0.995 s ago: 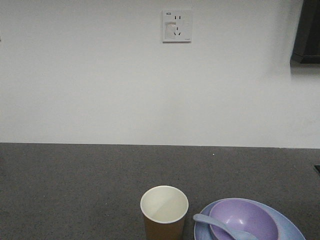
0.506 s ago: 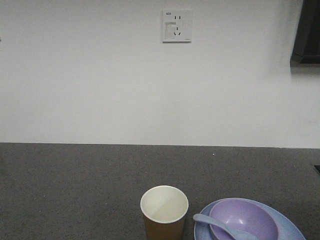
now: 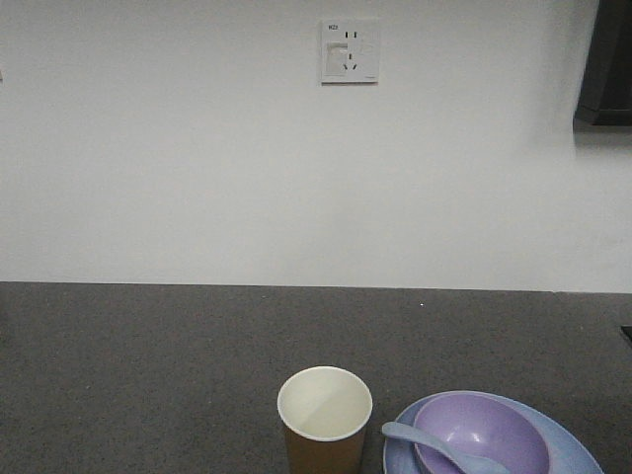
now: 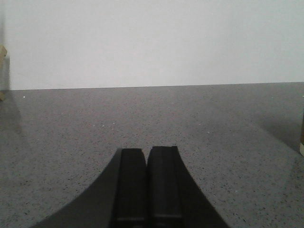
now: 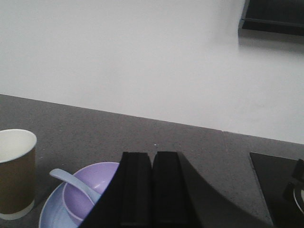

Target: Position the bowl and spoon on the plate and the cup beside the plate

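The front view's lower edge cut off the cup (image 3: 324, 420) base, the plate (image 3: 573, 452) near rim and the spoon (image 3: 434, 449) scoop. In the right wrist view, the right gripper (image 5: 152, 190) hid part of the bowl (image 5: 92, 185).

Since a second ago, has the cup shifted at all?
No. The cup sits at the same spot below the wall socket, left of the plate, same gap as before.
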### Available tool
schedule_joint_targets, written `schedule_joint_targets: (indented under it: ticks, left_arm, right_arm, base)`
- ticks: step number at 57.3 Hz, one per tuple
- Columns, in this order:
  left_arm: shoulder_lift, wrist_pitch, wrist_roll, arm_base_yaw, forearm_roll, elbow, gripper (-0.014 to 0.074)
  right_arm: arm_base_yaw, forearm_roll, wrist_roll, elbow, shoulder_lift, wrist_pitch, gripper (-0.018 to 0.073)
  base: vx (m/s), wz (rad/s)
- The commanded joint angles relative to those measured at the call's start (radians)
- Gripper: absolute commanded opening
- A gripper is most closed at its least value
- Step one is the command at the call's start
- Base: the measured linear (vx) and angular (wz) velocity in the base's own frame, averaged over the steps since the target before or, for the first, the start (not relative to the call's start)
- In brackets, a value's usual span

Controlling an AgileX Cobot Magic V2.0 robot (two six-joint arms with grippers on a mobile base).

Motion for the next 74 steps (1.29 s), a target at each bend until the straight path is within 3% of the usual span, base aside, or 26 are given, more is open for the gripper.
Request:
schedule_joint_targets:
  ticks: [1, 7, 12, 21, 30, 34, 74]
  left_arm:
    - [-0.016, -0.075, -0.001, 0.000, -0.010, -0.024, -0.0003]
    - [-0.016, -0.075, -0.001, 0.000, -0.010, -0.024, -0.0003]
    - [-0.016, -0.075, -0.001, 0.000, -0.010, -0.024, -0.0003]
    - [-0.016, -0.075, -0.001, 0.000, -0.010, -0.024, -0.0003]
    - [-0.016, -0.075, -0.001, 0.000, -0.010, -0.024, -0.0003]
    - [-0.017, -0.075, -0.001, 0.000, -0.010, -0.024, -0.0003]
    - [-0.016, -0.075, -0.001, 0.000, -0.010, -0.024, -0.0003]
  right_arm:
    - [-0.007, -0.099, 0.114, 0.011, 0.011, -0.121, -0.0008]
    - [-0.007, -0.205, 0.260, 0.145, -0.021, -0.260, -0.0008]
    - [-0.007, -0.264, 0.308, 0.273, -0.060, -0.375, -0.0008]
    - [-0.026, -0.250, 0.306, 0.533, -0.175, -0.542, -0.0008]
    - [-0.042, -0.226, 0.307, 0.713, -0.323, -0.597, -0.0008]
    - [-0.041, -0.232, 0.306, 0.708, -0.325, -0.545, -0.0008]
    - [-0.041, -0.234, 0.304, 0.710, -0.329, -0.542, -0.0008]
  base:
    - [0.00, 0.00]
    - [0.00, 0.00]
    - [0.00, 0.00]
    - [0.00, 0.00]
    - [0.00, 0.00]
    - [0.00, 0.00]
    - [0.00, 0.00]
